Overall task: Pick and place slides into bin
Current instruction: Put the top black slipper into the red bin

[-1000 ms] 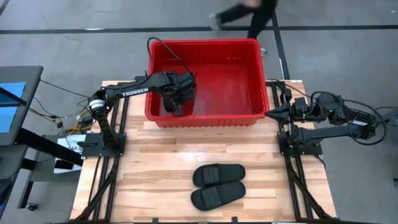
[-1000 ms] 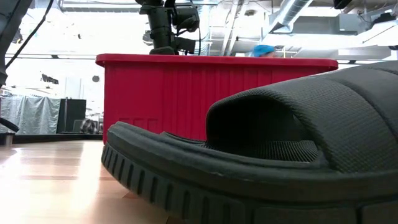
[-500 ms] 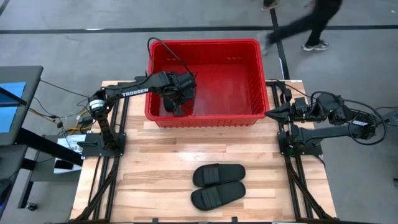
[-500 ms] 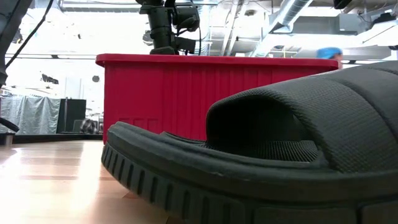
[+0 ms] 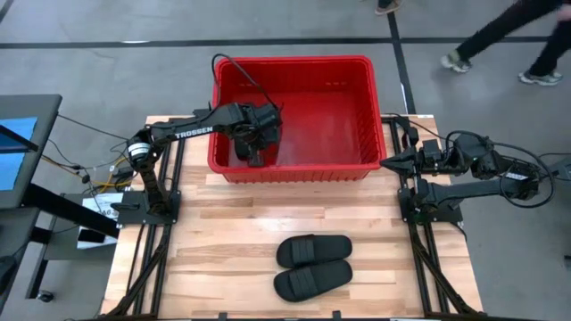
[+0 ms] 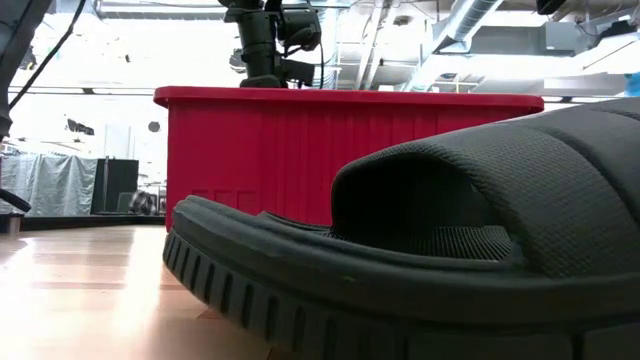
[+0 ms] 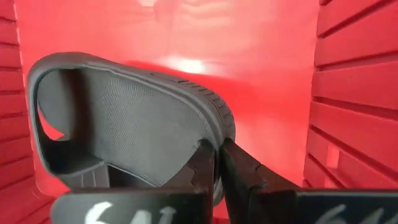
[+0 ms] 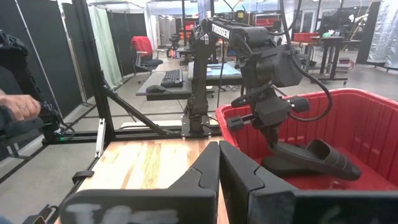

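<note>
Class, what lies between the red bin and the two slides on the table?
Only bare table lies between the bin and the slides, as the high view shows.

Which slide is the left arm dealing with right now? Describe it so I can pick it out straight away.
Find the big red bin at the table's far edge; the left gripper reaches down into its near-left corner. The slide it is shut on lies inside the bin, pinched by its edge. Unlike the two slides on the table, lying side by side on the bare wood near the front, this one is already inside the red walls.
</note>
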Robot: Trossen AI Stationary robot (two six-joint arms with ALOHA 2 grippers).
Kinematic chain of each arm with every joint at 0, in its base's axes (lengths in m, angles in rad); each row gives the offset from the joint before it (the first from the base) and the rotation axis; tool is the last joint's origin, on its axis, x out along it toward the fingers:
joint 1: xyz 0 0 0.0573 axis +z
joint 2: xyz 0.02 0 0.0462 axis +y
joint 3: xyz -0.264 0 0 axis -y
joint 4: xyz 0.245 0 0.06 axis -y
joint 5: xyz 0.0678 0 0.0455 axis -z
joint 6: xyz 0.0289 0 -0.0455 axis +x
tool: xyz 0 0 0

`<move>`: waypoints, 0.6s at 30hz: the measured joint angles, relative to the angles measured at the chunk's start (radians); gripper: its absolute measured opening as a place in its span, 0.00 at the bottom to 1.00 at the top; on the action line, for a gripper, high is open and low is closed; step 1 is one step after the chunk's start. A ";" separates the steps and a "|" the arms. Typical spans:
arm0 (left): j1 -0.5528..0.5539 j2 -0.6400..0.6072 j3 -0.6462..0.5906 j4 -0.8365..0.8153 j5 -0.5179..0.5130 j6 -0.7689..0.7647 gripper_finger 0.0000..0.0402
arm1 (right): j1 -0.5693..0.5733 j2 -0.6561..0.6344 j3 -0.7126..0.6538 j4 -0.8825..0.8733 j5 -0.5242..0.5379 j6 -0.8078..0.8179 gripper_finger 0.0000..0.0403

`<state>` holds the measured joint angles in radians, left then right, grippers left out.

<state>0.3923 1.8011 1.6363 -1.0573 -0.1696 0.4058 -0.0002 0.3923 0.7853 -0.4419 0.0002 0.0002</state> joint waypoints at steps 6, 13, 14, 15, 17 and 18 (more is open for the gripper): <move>0.000 0.000 0.000 0.002 -0.003 -0.061 0.00 | 0.000 0.000 0.000 0.000 0.000 0.000 0.00; 0.000 0.000 0.000 0.003 -0.003 -0.102 0.00 | 0.000 0.000 0.000 0.000 0.000 0.000 0.00; 0.000 0.000 0.000 0.003 -0.003 -0.105 0.00 | 0.000 0.000 0.000 0.000 0.000 0.000 0.00; 0.000 0.000 0.000 0.003 -0.002 -0.108 0.00 | 0.000 0.000 0.000 0.000 0.000 0.000 0.00; 0.000 0.000 0.000 0.003 -0.002 -0.109 0.00 | 0.000 0.000 0.000 0.000 0.000 0.000 0.00; 0.000 0.000 0.000 0.003 -0.002 -0.110 0.00 | 0.000 0.000 0.000 0.000 0.000 0.000 0.00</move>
<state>0.3923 1.8011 1.6363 -1.0546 -0.1718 0.2958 -0.0003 0.3923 0.7853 -0.4419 0.0006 0.0002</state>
